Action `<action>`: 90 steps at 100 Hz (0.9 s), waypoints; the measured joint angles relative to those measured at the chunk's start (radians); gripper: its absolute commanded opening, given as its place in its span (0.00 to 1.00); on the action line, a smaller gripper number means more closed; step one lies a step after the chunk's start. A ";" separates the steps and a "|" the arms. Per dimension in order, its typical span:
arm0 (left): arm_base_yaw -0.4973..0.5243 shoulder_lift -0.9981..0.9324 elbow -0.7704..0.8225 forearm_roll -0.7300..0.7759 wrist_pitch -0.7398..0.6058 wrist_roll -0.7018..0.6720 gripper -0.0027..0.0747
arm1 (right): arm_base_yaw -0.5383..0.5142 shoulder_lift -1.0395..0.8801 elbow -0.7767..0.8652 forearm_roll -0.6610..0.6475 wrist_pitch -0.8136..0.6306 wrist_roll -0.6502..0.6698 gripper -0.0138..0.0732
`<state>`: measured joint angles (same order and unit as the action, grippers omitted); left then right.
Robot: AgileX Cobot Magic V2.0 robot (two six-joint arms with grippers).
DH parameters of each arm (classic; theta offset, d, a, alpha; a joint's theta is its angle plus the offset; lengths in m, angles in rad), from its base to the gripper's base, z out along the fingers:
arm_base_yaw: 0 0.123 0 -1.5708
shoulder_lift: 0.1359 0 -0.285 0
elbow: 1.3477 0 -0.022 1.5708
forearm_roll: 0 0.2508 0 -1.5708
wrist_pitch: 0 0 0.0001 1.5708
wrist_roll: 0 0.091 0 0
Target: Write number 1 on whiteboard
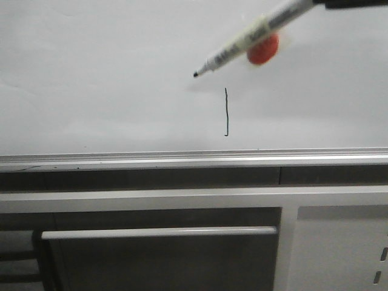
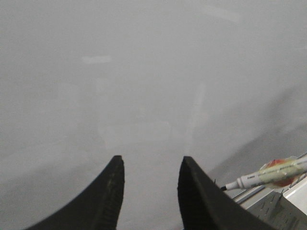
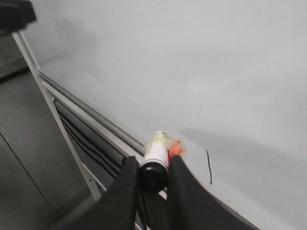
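The whiteboard (image 1: 109, 79) fills the upper part of the front view, with its silver rail (image 1: 182, 159) below. A thin dark number 1 (image 1: 226, 112) stands on it, also seen as the stroke (image 3: 208, 166) in the right wrist view. My right gripper (image 3: 152, 165) is shut on the white marker pen (image 3: 154, 154). In the front view the pen (image 1: 254, 36) slants down from the upper right, its black tip (image 1: 196, 74) up and left of the stroke, off the board. A red lump (image 1: 264, 50) clings to the pen. My left gripper (image 2: 150, 165) is open and empty before the bare board.
Below the rail are grey cabinet panels (image 1: 339, 248) with a bar handle (image 1: 157, 232). A grey frame post (image 3: 53, 110) and dark cables (image 3: 91, 143) run beside the board's edge in the right wrist view. The pen (image 2: 268, 175) shows at the left wrist view's edge.
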<state>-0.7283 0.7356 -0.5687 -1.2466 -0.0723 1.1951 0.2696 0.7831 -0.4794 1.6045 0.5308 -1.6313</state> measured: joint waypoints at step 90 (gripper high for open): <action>0.000 0.258 -0.154 0.105 0.663 0.153 0.53 | 0.000 0.013 -0.267 -0.456 0.437 0.462 0.11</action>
<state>-0.7283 0.9938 -0.7230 -1.1414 0.5905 1.3478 0.2696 0.7961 -0.7463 1.1482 0.9677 -1.1693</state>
